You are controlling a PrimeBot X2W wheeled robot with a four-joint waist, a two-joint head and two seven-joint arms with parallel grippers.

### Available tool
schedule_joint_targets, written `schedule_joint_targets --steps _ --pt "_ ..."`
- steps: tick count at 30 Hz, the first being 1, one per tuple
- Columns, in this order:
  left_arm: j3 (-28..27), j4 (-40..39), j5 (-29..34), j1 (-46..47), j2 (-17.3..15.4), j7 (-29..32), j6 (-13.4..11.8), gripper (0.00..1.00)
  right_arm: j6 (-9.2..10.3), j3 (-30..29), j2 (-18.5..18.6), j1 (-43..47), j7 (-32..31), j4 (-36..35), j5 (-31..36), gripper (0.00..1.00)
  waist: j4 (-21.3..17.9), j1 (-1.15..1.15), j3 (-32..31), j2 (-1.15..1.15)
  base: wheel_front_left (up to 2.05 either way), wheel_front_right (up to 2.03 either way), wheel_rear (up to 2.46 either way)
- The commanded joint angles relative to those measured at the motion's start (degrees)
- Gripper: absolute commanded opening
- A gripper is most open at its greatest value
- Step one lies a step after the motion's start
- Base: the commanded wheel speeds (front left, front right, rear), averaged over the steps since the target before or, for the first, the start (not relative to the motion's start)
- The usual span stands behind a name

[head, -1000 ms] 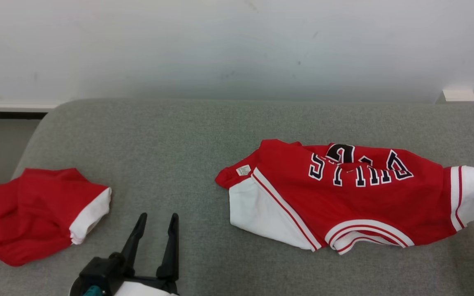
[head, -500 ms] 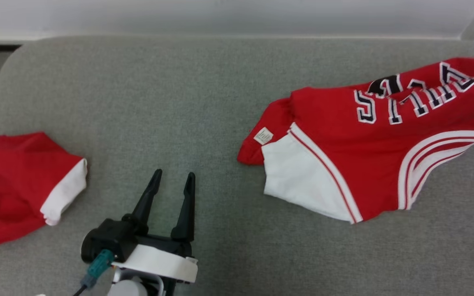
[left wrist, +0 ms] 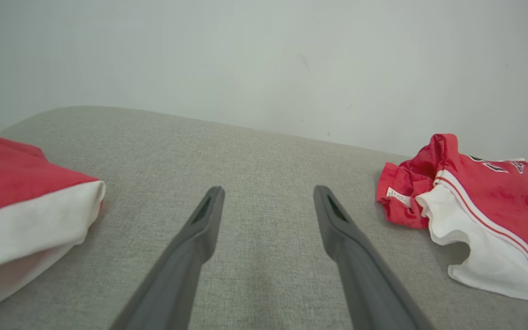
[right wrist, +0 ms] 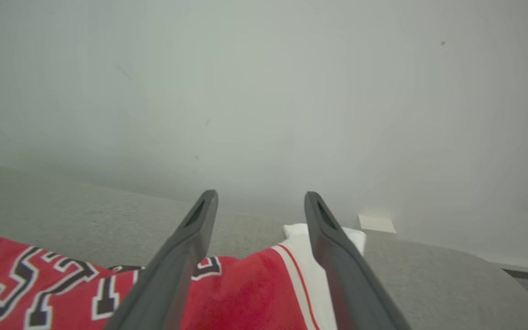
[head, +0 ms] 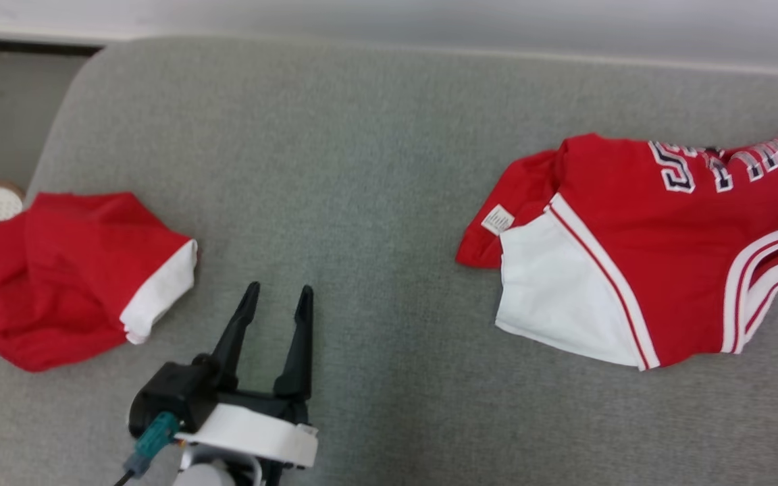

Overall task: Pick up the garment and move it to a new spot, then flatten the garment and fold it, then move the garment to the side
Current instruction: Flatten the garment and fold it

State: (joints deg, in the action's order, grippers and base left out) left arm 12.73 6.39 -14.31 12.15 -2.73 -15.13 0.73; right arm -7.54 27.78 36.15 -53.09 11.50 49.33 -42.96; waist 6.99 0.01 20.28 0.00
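Left pincer (head: 279, 290): released, my two dark fingers spread over bare grey upholstery (head: 375, 169), gripping nothing.
Right pincer (right wrist: 260, 195): released, my fingers apart above the garment's white-trimmed end, no cloth clamped between them.
Red-and-white garment (head: 666, 256): lies rumpled on the right of the upholstery, cut off by the head view's right edge.
Head view adds: white label (head: 498, 219) at the garment's left corner.
Right wrist view adds: black, white-edged lettering (right wrist: 30, 279) up close.
Second red garment (head: 71, 277): bunched at far left, white cuff toward my left pincer, well apart from it.
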Motion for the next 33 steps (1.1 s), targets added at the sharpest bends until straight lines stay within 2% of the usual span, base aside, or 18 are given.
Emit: schedule_joint_targets --steps 1,6,11,16,20,23,29,33 --pt "-0.68 0.12 0.54 -1.27 -0.30 -0.03 0.30 1.00 0.11 1.19 -0.50 0.87 0.70 -1.91 -0.27 1.00 -2.53 -0.01 -4.26 0.00 0.00 0.00 0.00" --pt "-2.69 0.61 1.09 -3.61 -0.28 -0.03 1.03 1.00 0.11 6.04 -1.21 4.30 1.99 -10.61 -1.97 1.00 -4.92 -0.01 -10.44 0.00 0.00 0.00 0.00" --pt "-4.15 0.78 0.74 -6.08 -0.28 -0.03 1.46 1.00 0.11 8.10 -1.14 11.54 2.79 -19.00 -2.52 1.00 -5.85 -0.01 -15.20 0.00 0.00 0.00 0.00" --pt "-5.26 0.69 0.00 -8.42 -0.28 -0.03 1.37 1.00 0.11 6.42 -5.22 21.15 3.50 -24.29 -2.21 1.00 -6.01 -0.01 -17.66 0.00 0.00 0.00 0.00" --pt "-5.23 0.85 -0.42 -9.40 -0.29 -0.03 1.63 1.00 0.11 5.09 -9.70 28.51 3.60 -25.59 -0.91 1.00 -5.50 -0.01 -18.87 0.00 0.00 0.00 0.00" --pt "-5.45 0.68 -0.49 -9.62 -0.28 -0.03 1.74 1.00 0.11 6.37 -12.37 30.98 3.06 -25.05 1.01 1.00 -5.11 -0.01 -19.16 0.00 0.00 0.00 0.00" --pt "-4.59 0.88 -0.70 -8.49 -0.29 -0.03 2.06 1.00 0.11 12.28 -17.42 28.68 -2.41 -21.60 1.86 1.00 -3.46 -0.01 -18.61 0.00 0.00 0.00 0.00" --pt "-3.72 1.01 -1.33 -7.83 -0.26 -0.03 1.89 1.00 0.11 16.27 -19.22 25.83 -5.13 -17.42 1.61 1.00 -1.27 -0.01 -17.87 0.00 0.00 0.00 0.00"
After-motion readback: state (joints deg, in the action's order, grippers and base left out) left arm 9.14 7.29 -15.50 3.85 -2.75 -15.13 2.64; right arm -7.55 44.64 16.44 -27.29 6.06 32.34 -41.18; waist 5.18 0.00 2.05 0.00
